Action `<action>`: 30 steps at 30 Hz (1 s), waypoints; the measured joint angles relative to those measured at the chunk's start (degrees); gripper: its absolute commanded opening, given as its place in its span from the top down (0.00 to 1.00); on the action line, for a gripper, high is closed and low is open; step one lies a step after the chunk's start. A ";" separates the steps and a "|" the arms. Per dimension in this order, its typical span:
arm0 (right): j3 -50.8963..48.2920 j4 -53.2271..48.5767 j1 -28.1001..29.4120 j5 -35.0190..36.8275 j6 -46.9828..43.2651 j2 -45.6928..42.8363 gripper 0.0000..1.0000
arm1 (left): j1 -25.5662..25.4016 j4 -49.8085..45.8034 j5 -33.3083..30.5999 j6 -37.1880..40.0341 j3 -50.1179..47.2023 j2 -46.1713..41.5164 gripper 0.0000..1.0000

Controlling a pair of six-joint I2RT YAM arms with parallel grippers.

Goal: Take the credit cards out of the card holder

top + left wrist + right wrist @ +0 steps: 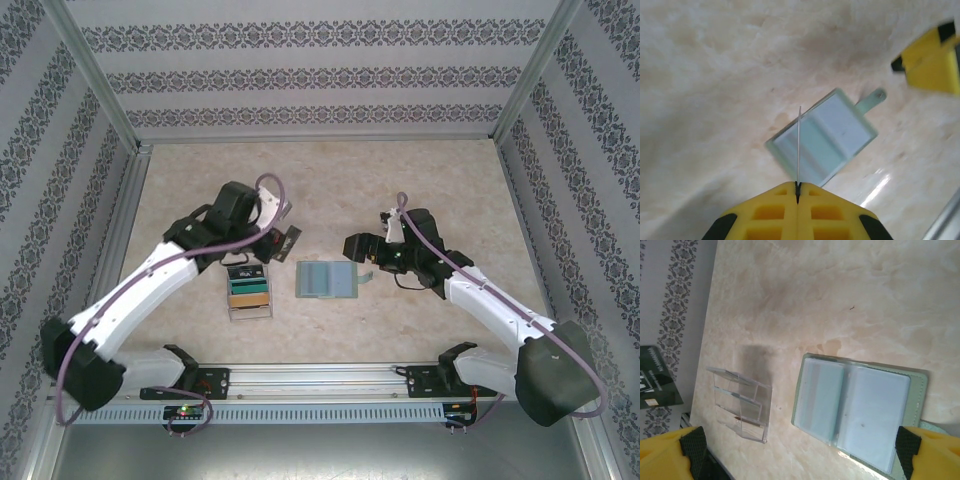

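Note:
The card holder [327, 280] lies open on the table between the arms, sage-green with two pale clear leaves and a small tab [872, 100]. It also appears in the wrist views [827, 135] [855, 407]. My left gripper [278, 242] [798, 184] hovers left of the holder and above the tray, shut on a thin credit card [799, 145] seen edge-on. My right gripper [362, 250] [800, 462] stands open just right of the holder with nothing between its yellow fingers [935, 455].
A clear plastic tray [249, 292] [740, 402] with staggered coloured cards stands left of the holder, under my left gripper. A dark card [657, 376] shows at the left edge of the right wrist view. Patterned walls close the table on three sides.

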 measured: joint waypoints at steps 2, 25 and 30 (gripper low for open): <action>0.31 -0.50 0.50 0.61 -0.52 0.00 0.02 | 0.00 -0.15 -2.34 8.35 -3.54 -5.44 1.00; 1.42 -1.62 3.13 2.56 -0.70 2.49 0.02 | -0.11 -2.51 -17.11 51.98 -20.33 -11.13 1.00; 1.42 -1.60 3.76 2.97 -0.68 2.84 0.02 | -0.11 -2.14 -17.11 52.41 -21.53 -10.93 1.00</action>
